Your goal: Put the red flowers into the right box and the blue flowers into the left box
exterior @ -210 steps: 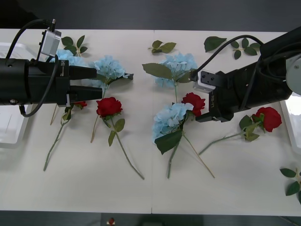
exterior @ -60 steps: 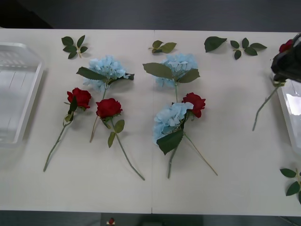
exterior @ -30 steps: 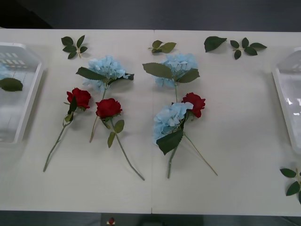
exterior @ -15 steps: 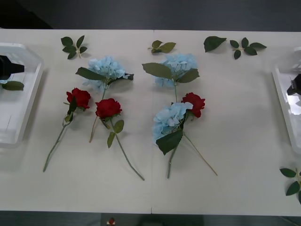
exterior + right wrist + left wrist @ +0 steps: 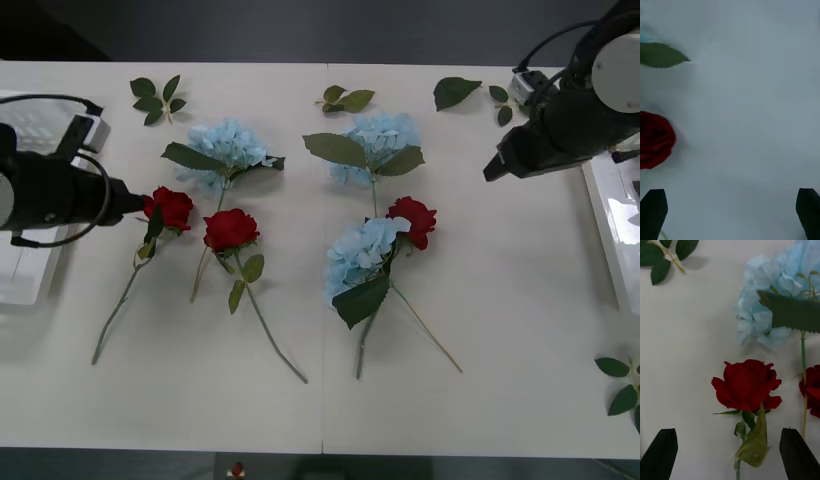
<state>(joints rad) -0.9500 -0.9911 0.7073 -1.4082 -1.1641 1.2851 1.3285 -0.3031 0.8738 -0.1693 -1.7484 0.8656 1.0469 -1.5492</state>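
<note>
Three red flowers lie on the white table: one at the left (image 5: 172, 207), one beside it (image 5: 231, 228), one in the middle (image 5: 413, 220). Three blue flowers (image 5: 228, 145) (image 5: 380, 140) (image 5: 362, 255) lie among them. My left gripper (image 5: 137, 201) is open just left of the left rose (image 5: 747, 384), which sits ahead of its fingers (image 5: 660, 453). My right gripper (image 5: 491, 171) hovers open at the table's right, with the middle rose (image 5: 653, 140) ahead to one side. The left box (image 5: 45, 290) is partly hidden behind my left arm. The right box (image 5: 605, 230) sits at the right edge.
Loose green leaf sprigs lie along the far edge (image 5: 157, 97) (image 5: 345, 99) (image 5: 455, 92) and at the near right corner (image 5: 622, 385). Long stems trail from the flowers toward the table's front. Bare table lies between the middle flowers and the right box.
Both arms have swung back in from the boxes over the table. The hydrangea and rose they gripped seven seconds ago are off the table.
</note>
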